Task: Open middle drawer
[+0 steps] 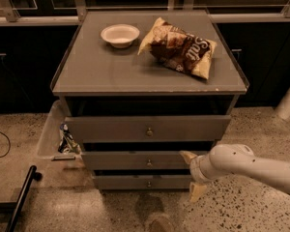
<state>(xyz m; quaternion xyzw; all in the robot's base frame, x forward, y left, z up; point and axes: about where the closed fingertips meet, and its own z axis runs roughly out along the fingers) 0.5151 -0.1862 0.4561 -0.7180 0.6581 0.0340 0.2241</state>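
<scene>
The middle drawer (121, 160) is the grey front in the middle of the three on the cabinet, with a small round metal knob (149, 163) at its centre. It sits a little further out than the bottom front. My gripper (190, 176) is at the right end of the middle and bottom fronts, on a white arm coming in from the right. Its two tan fingers (187, 156) are spread apart, one high and one low, with nothing between them. The gripper is to the right of the knob and apart from it.
The top drawer (111, 128) is pulled out a little. The bottom drawer (121, 182) is lowest. A white bowl (120, 35) and a chip bag (180, 48) lie on the cabinet top. A clear bin (55, 134) stands left of the cabinet. A black bar (21, 197) lies on the floor.
</scene>
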